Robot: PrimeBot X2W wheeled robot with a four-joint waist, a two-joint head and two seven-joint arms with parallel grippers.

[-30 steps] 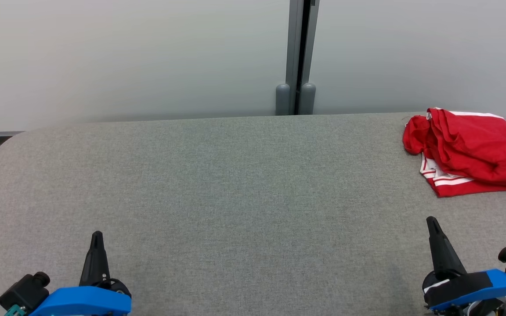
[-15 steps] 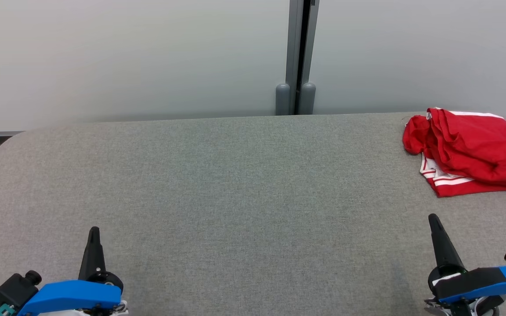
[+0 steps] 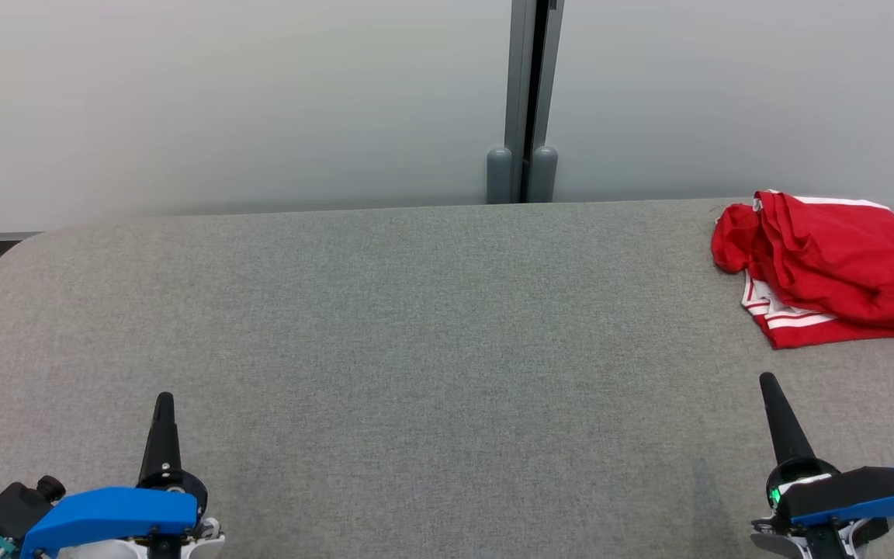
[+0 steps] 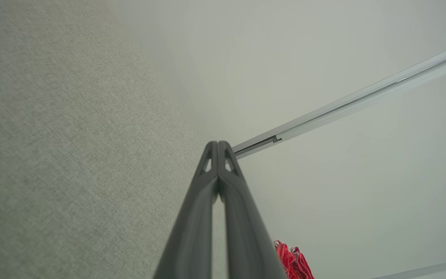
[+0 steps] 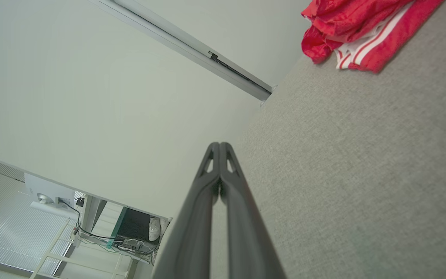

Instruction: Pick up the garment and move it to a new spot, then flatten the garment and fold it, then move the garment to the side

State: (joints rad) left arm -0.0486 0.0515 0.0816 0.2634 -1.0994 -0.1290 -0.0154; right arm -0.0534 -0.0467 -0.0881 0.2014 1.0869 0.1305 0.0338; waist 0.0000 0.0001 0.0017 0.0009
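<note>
Red cloth with white stripes, the garment lies crumpled in a loose heap at the far right corner of the grey fabric-covered table. Its right side runs off the edge of the head view. White-banded trim shows along the heap's near left side. Neither arm touches it.

The left gripper sits at the lower left of the head view, over the near part of the table. Its 2 dark fingers are pressed together into 1 spike with nothing between them, and the left wrist view shows the tips meeting.

The right gripper sits at the lower right, likewise clenched and empty. It points up the view toward the garment, with a stretch of bare table between them. A small green light glows at its base.

Behind the table stands a pale wall with a grey upright post near the middle. In the right wrist view the heap lies at the upper right, well beyond the closed fingertips.
</note>
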